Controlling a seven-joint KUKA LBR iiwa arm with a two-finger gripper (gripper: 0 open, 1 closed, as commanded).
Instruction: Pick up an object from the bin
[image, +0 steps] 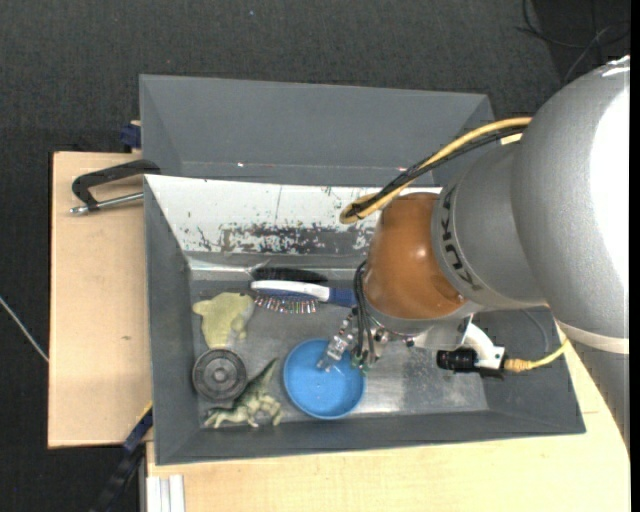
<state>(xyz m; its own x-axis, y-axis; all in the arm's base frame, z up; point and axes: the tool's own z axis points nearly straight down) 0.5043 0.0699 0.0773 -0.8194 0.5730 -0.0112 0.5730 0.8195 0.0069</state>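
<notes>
Looks straight down into a grey metal bin (170, 300), with the arm (560, 200) coming in from the right and an orange cover (405, 265) round its wrist. Places the gripper (350, 350) low in the bin's front middle, over the far right rim of a blue round dish (315, 390); touching that rim or just clear of it, cannot tell. Cannot tell either whether the jaws stand open or closed. Finds the blue round dish lying flat on the bin floor near the front wall, hollow side up, partly under the gripper. Just left of the dish, against the front wall, a green toy dinosaur (245, 408), its tail slanting up toward the dish's left edge. Behind the dinosaur and near the left wall, a dark round disc (219, 372), flat on the floor. Farther back on the same side, a pale yellow-green lumpy piece (222, 315), near the disc but apart from it. Right of that piece, toward the back wall, a brush (288, 292) with a white and black body, lying crosswise, its blue end running under the orange cover.
</notes>
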